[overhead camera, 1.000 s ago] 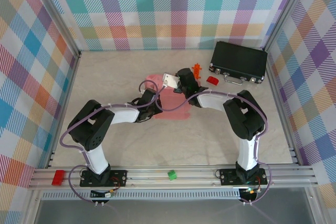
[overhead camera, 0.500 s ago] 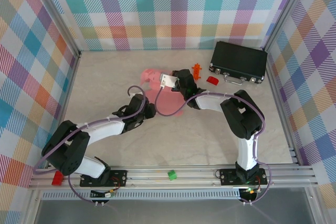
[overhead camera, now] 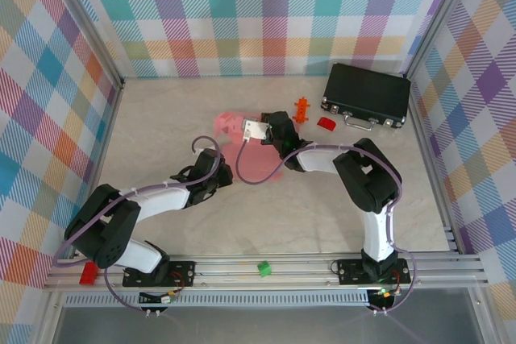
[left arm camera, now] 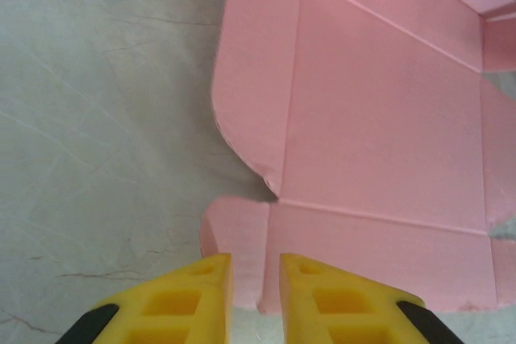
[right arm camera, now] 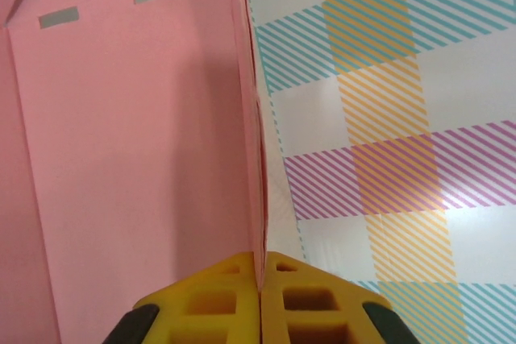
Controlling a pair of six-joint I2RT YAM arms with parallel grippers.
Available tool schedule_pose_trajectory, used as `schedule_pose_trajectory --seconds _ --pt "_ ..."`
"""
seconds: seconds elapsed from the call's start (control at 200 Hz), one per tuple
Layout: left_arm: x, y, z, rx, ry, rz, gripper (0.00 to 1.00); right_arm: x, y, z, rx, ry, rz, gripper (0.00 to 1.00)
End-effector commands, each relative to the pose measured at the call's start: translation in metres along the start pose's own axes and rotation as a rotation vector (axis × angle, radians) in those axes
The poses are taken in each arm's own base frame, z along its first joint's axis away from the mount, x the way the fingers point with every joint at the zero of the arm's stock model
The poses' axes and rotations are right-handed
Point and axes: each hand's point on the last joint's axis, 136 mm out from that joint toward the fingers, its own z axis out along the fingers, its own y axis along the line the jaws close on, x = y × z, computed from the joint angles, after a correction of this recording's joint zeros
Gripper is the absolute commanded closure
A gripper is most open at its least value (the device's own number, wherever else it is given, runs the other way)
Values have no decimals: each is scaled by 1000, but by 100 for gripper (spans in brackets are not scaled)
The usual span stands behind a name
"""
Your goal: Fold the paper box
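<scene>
Paper box (overhead camera: 260,163): pink sheet, partly folded, mid-table, at 8 o'clock from black case (overhead camera: 367,94).
Right gripper (right arm camera: 260,273): fingers pinched tight on raised panel edge of box.
Left gripper (left arm camera: 256,275): narrow gap, nothing between fingers, low over sheet's 7 o'clock edge.

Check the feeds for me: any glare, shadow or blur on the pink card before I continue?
Top external: sharp, evenly lit, the paper box partly hidden by the right arm. Left wrist: card creases crisp, no glare, yellow fingertips cropped at bottom. Right wrist: a soft shadow band darkens the card beside its pinched upright edge.
</scene>
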Motion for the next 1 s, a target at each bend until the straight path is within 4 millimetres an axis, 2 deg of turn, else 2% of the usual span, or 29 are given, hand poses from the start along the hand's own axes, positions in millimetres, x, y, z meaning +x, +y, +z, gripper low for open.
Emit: schedule_pose_trajectory --seconds 0.0,0.165,0.33,0.46,0.535,0.785,0.995 --pt "1 7 7 18 6 -54 78 -4 2 3 55 -9 -31 92" --pt "6 11 17 32 39 -75 80 -8 4 2 104 -17 -75 92" --pt "9 14 23 30 51 -87 86 -12 1 1 160 -24 -102 91" --pt "10 15 25 27 55 -92 90 -13 8 0 177 -31 -131 91" --pt "11 16 25 23 56 -91 90 -14 11 -1 200 -35 -160 90" --pt "11 16 23 26 63 -81 90 -16 5 -1 306 -40 -214 88" --pt "2 11 10 38 50 -62 86 -16 4 -1 321 -41 -219 88"
